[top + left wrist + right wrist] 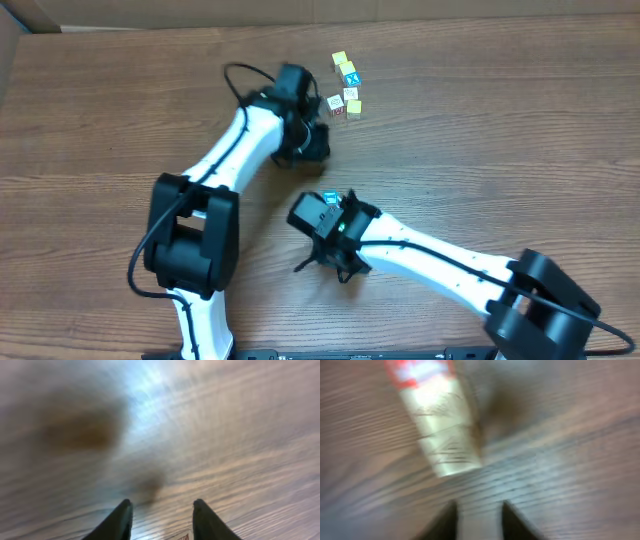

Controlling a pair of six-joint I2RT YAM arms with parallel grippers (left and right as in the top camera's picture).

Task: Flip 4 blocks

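A small cluster of blocks lies at the far middle of the table: a blue-faced block [349,76], a cream block [351,93] and a cream block with red marks [336,104]. My left gripper [308,143] [161,502] hovers just near of them, open. A sliver of a red-printed cream block [182,536] shows at the base of its jaws. My right gripper [325,265] [479,504] is open over bare wood nearer the front. Blurred cream blocks and a red-edged one lie ahead of it, clear of its fingertips [449,510].
Two yellow-topped cubes [340,59] [354,108] sit at either end of the cluster. The wooden table [500,150] stretches to both sides. Both white arms cross the middle, the left from the near left, the right from the near right.
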